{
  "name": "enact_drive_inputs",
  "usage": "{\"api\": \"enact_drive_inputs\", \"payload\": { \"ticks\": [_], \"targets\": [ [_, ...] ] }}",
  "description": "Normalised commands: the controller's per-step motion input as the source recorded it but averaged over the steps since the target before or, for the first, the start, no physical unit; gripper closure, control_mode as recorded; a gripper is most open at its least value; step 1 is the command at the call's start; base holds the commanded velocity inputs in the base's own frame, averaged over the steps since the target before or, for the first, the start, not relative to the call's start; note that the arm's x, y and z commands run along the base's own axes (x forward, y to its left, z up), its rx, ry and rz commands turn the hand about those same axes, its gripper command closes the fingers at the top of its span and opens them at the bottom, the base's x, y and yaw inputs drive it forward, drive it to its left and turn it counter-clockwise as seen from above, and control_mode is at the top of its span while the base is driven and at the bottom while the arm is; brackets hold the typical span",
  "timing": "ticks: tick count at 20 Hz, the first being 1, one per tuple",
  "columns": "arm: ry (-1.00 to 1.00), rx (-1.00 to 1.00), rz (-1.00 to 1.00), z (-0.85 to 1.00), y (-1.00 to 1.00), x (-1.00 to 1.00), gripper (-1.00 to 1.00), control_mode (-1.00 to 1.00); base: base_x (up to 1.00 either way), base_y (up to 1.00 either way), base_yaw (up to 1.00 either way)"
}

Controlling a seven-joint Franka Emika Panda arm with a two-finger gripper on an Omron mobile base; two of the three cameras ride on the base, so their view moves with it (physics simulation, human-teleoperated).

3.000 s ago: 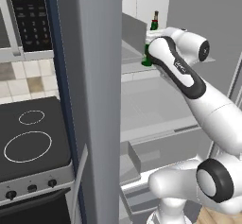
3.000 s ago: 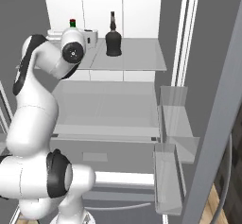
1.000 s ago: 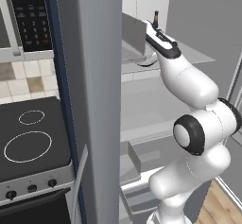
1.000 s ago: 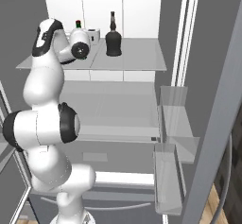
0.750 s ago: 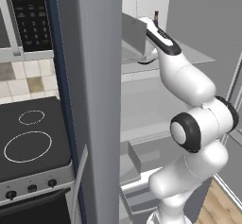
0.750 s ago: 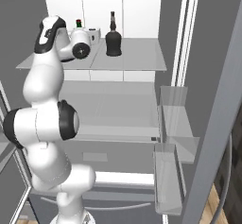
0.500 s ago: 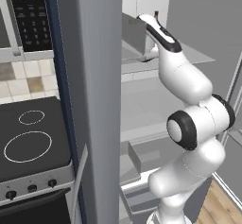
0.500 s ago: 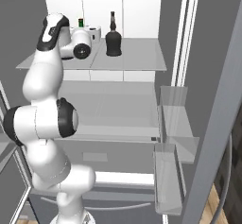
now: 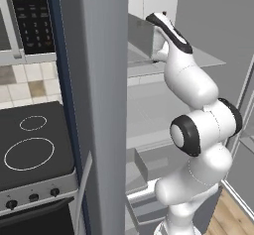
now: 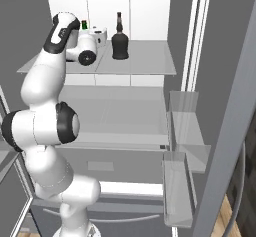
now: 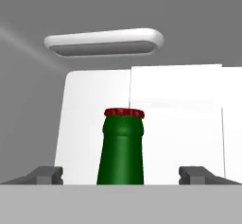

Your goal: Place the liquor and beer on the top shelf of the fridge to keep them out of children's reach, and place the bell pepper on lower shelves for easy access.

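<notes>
The beer [image 11: 121, 148], a green bottle with a red cap, stands upright between my gripper's [image 11: 122, 175] fingertips [image 11: 46, 175], which are spread wide and clear of the neck, so the gripper is open. In the right base view the beer's top [image 10: 85, 25] peeks out behind my white hand at the left of the top shelf [image 10: 142, 63]. The squat black liquor [image 10: 119, 42] stands on the same shelf, just right of the hand. The fridge [image 10: 150, 11] is open with its white back wall showing. The bell pepper is out of view.
Lower shelves [image 10: 117, 116] lie below my arm. Clear door bins [image 10: 186, 112] hang on the open door at the right. In the left base view the fridge's grey side wall [image 9: 96, 105] stands left of the hand, with a black stove [image 9: 30, 147] and a microwave [image 9: 30, 13] to its left.
The jaws have opened off the beer's neck, leaving the bottle standing on the top shelf. The arm's upper links have swung up and round. The liquor has not moved.
</notes>
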Motion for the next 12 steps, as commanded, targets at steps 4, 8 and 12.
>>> {"api": "enact_drive_inputs", "payload": {
  "ticks": [4, 8, 12],
  "targets": [
    [-0.02, 0.00, 0.00, 0.01, 0.00, 0.00, -1.00, -1.00, 0.00, 0.00, 0.00],
    [-0.01, 0.00, 0.00, 0.07, 0.00, 0.00, -1.00, -1.00, 0.00, 0.00, 0.00],
    [0.00, 0.00, 0.00, 0.11, 0.00, -0.02, -1.00, -1.00, 0.00, 0.00, 0.00]
  ]
}}
